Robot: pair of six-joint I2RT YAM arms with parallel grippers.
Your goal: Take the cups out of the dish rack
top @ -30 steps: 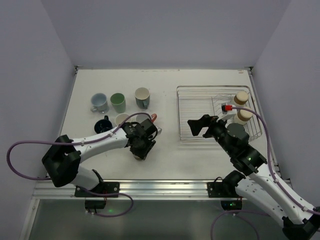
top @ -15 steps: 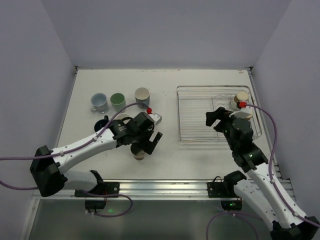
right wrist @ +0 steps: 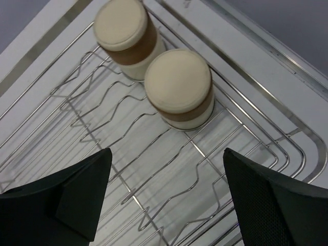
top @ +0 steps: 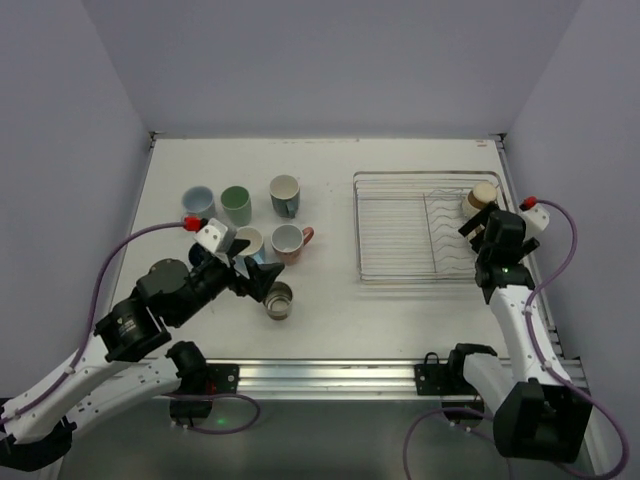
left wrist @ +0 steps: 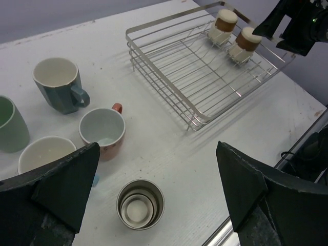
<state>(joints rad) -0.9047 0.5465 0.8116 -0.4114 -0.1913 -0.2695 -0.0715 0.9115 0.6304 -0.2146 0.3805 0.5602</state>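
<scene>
The right gripper [right wrist: 166,154] hung over the far right corner of the rectangular silver wire dish rack [top: 400,230], its fingers spread wide and holding nothing. Below it, two cream-and-brown ceramic tumblers stood upside down among the upright divider prongs [right wrist: 102,102]. The nearer tumbler [right wrist: 179,87] sat almost under the gap between the fingers. The farther tumbler [right wrist: 124,36] was just beside it, and whether they touched could not be told. No other cups showed in the rack.

The left gripper [left wrist: 156,154], likewise spread and empty, hovered over the white table [top: 330,170]. A grey tumbler [left wrist: 140,204] stood below it, with a salmon-pink mug [left wrist: 102,132], a white cup [left wrist: 43,154], a dark teal handled mug [left wrist: 57,84] and a green tumbler [left wrist: 7,125] close by.

The main risk looked to lie in the rack. With the two tumblers so close, a finger coming down between them could shove the farther one over or wedge against it. A finger could also catch on a prong and drag the whole rack. The smooth glazed wall might slip from a shallow pinch. On the left, a careless sweep of the wide fingers could topple the crowded cups.
</scene>
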